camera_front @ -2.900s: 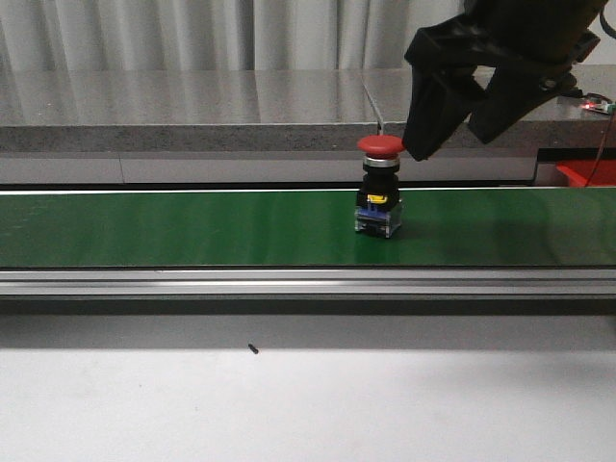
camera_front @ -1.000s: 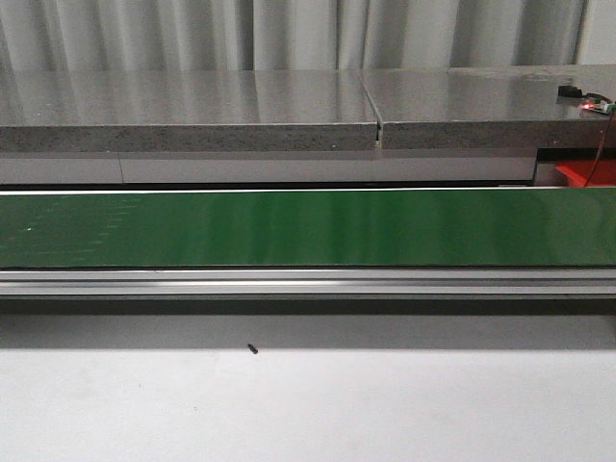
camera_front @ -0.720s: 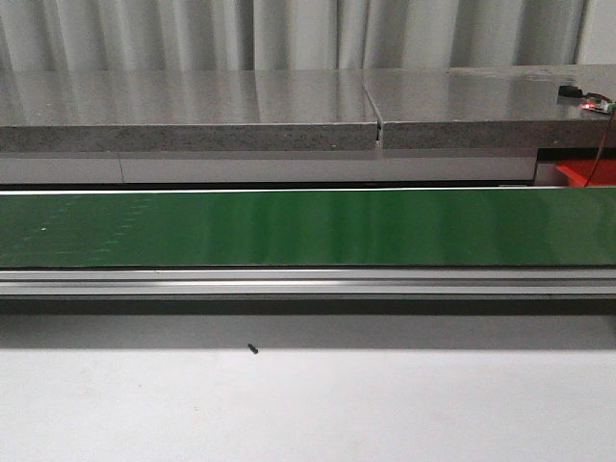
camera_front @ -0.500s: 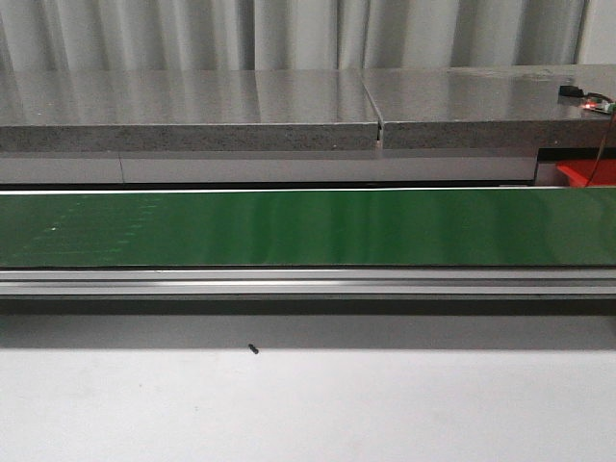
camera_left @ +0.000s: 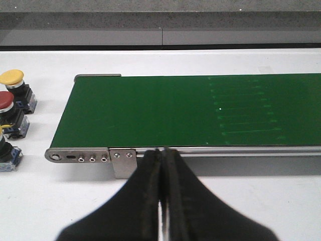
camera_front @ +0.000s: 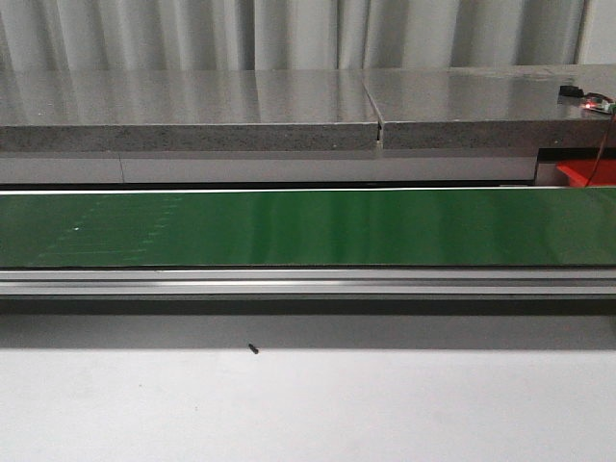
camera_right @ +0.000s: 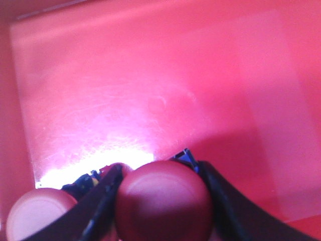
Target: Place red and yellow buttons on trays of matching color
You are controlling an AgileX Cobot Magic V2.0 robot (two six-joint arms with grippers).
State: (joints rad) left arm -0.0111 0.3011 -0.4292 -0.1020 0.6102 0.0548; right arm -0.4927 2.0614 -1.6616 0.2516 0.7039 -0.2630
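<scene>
The red button (camera_right: 163, 201) has been lifted off the green belt (camera_front: 308, 227), and the right arm is gone from the front view. The button is now clamped in the right pincer (camera_right: 160, 198) over the red tray (camera_right: 150, 100). The left pincer (camera_left: 161, 191) is held together near the belt's end, beside which spare buttons (camera_left: 12, 98) are seen.

pleated grey curtain (camera_front: 289, 34), grey stone ledge (camera_front: 192, 111)

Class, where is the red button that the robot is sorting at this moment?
In the right wrist view, the red button sits between the right tool's fingers above the red tray, beside another red button.
</scene>
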